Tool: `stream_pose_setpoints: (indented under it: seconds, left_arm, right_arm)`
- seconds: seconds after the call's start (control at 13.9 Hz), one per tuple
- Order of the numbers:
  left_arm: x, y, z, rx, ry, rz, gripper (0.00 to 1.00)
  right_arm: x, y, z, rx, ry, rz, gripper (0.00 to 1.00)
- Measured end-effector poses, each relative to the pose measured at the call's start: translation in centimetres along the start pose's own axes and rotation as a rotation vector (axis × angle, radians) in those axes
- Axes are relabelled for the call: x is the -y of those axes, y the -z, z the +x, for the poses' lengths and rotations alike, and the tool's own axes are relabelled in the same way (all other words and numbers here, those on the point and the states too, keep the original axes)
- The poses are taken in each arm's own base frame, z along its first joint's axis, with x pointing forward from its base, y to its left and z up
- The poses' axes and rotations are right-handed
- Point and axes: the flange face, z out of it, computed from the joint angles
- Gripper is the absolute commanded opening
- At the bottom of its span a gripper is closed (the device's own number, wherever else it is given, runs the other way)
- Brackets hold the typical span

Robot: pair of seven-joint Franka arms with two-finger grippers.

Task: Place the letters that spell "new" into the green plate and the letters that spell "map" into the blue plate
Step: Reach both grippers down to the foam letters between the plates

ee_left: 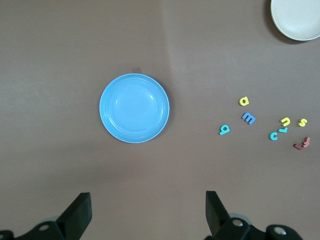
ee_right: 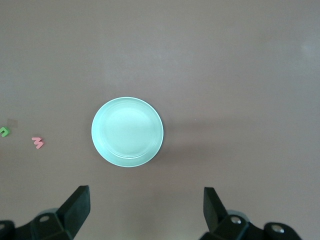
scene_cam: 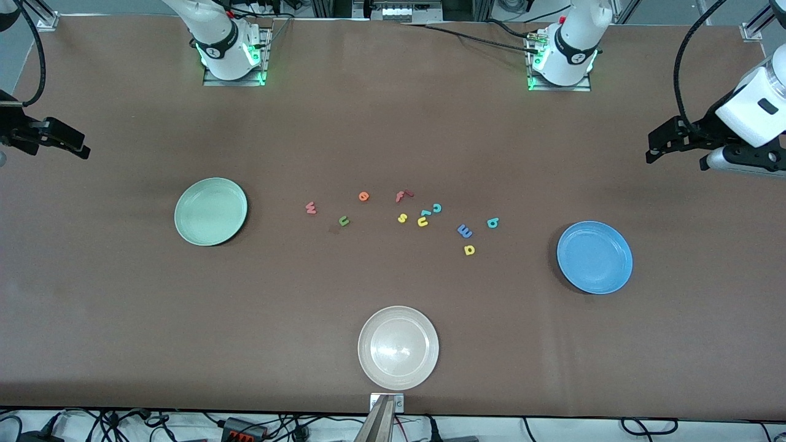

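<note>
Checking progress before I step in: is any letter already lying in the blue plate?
No: the blue plate is bare in the left wrist view, and the letters lie on the table beside it.

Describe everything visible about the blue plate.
The blue plate is round, bright blue and glossy, with a shallow raised rim and a flat, faintly ringed centre; it looks like smooth plastic or glazed ware. It lies flat and upright on the brown table toward the left arm's end, and it is empty. Nothing touches it but the table. The nearest letters, the teal p and the yellow a, lie apart from it.
</note>
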Motion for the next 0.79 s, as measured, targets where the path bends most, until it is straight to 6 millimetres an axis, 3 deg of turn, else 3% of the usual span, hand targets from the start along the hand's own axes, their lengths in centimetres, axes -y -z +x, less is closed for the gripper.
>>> stream_pose_setpoints:
  seconds: [0.79]
  left_arm:
    - [0.17, 0.55, -0.4, 0.032, -0.002, 0.015, 1.0]
  right_arm:
    - [-0.36, -0.01, -0.02, 0.001, 0.002, 0.0, 1.0]
